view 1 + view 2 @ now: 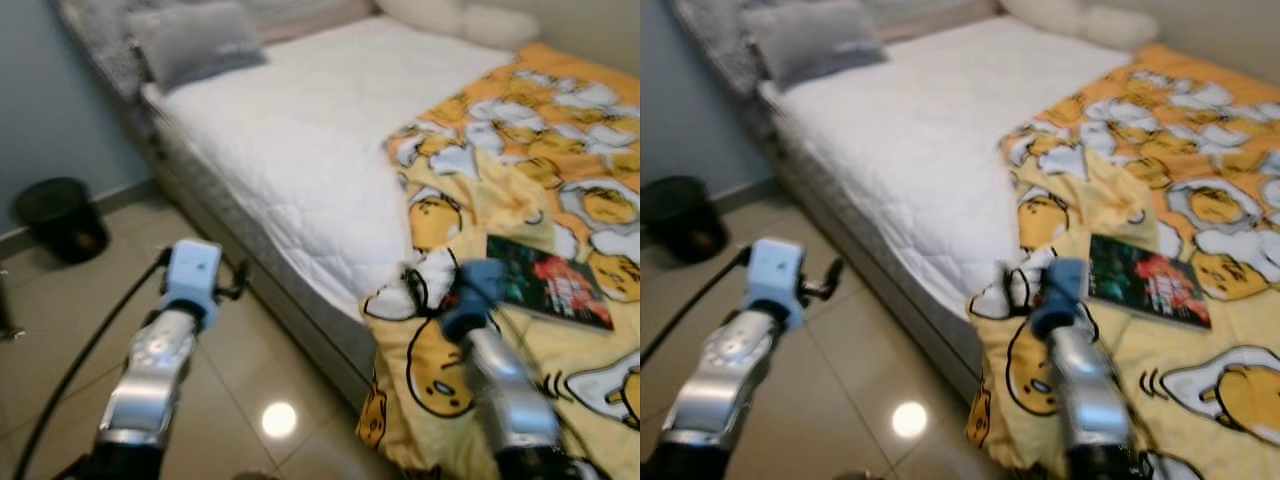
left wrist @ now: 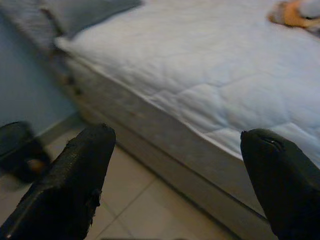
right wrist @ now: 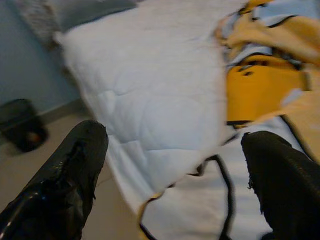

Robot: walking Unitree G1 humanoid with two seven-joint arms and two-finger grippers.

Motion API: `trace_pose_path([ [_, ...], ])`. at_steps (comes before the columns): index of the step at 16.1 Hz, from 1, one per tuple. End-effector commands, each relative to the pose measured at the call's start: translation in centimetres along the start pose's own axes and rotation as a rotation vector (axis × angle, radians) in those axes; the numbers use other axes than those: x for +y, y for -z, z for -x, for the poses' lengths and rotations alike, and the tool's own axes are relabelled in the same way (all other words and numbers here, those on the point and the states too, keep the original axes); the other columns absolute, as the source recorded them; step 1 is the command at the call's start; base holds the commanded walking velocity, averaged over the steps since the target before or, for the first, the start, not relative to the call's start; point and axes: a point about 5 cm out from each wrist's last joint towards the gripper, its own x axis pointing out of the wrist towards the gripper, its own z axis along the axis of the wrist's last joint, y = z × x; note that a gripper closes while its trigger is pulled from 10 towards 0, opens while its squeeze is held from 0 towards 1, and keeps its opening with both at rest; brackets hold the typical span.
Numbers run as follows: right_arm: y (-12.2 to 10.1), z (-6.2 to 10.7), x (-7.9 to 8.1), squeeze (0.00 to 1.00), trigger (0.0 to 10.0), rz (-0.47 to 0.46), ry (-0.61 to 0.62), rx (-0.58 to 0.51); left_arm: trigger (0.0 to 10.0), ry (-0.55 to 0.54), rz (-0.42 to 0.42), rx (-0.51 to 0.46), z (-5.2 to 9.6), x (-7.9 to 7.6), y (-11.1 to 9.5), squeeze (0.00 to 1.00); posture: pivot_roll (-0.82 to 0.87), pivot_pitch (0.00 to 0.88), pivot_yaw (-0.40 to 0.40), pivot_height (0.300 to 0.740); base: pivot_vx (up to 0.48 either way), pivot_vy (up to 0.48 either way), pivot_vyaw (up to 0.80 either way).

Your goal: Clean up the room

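A dark book (image 1: 550,282) with a red and green cover lies flat on the yellow egg-print blanket (image 1: 520,180), which covers the right part of the bed. My right gripper (image 1: 418,285) hovers open over the blanket's rumpled front edge, a little left of the book. In the right wrist view the right gripper (image 3: 175,145) has nothing between its fingers, with the blanket's edge and white mattress beyond. My left gripper (image 1: 238,282) is held open above the tiled floor, beside the bed's side. In the left wrist view the left gripper (image 2: 180,145) faces the mattress edge.
The white quilted mattress (image 1: 300,130) runs from back left to front right. A grey pillow (image 1: 195,40) and white pillows (image 1: 460,18) lie at the bed's head. A black bin (image 1: 60,215) stands on the beige tiled floor (image 1: 260,350) by the blue wall.
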Motion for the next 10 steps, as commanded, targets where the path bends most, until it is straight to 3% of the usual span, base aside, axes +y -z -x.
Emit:
trace_pose_path([
  [1, -0.6, 0.1, -1.0, 1.00, 10.0, 0.008, 0.039, -0.022, 10.0, 0.012, -0.003, -0.006, -0.1, -0.4, -0.2, 0.74, -0.07, 0.000, 0.031, 0.740, 0.000, -0.360, 0.00],
  [6, -0.4, 0.1, -1.2, 1.00, 10.0, 0.013, 0.056, 0.000, 10.0, 0.008, 0.016, -0.010, -0.1, -0.4, -0.1, 0.72, -0.07, 0.000, 0.031, 0.740, 0.000, -0.070, 0.00],
  [9, -0.7, -0.1, -1.1, 1.00, 10.0, 0.004, 0.072, -0.020, 10.0, 0.069, 0.007, -0.016, 0.0, -1.1, -0.3, 0.72, -0.06, 0.000, 0.031, 0.740, 0.000, 0.000, 0.00],
  [10, -0.9, -0.2, -1.4, 0.00, 10.0, -0.063, 0.099, -0.027, 10.0, 0.106, -0.005, -0.016, 0.0, -1.6, -0.4, 0.72, -0.06, 0.000, 0.032, 0.740, 0.000, 0.000, 0.00],
])
